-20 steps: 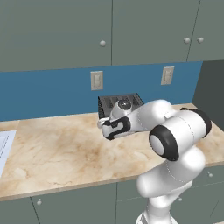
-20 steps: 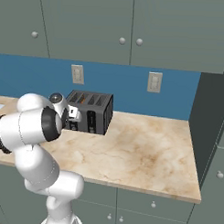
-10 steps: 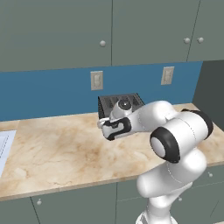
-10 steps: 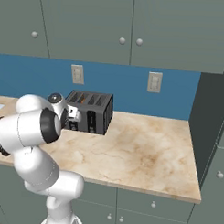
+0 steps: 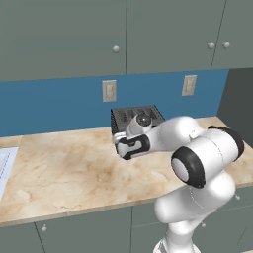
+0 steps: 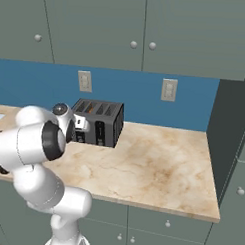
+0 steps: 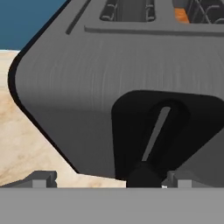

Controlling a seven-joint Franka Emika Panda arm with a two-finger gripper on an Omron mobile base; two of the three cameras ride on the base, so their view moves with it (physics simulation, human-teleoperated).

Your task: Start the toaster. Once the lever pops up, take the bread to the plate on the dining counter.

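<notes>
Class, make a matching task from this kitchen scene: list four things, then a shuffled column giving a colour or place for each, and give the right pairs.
Things:
1. toaster
2. bread
3. wall
4. counter

Descriptions:
A. blue
B. orange, in a top slot
C. beige marble
D. dark grey, against the wall

Pairs: 1-D, 2-B, 3-A, 4-C

Brushed matt-grey metal toaster (image 7: 87, 83) on glossy marble counter (image 5: 64, 173).
</notes>
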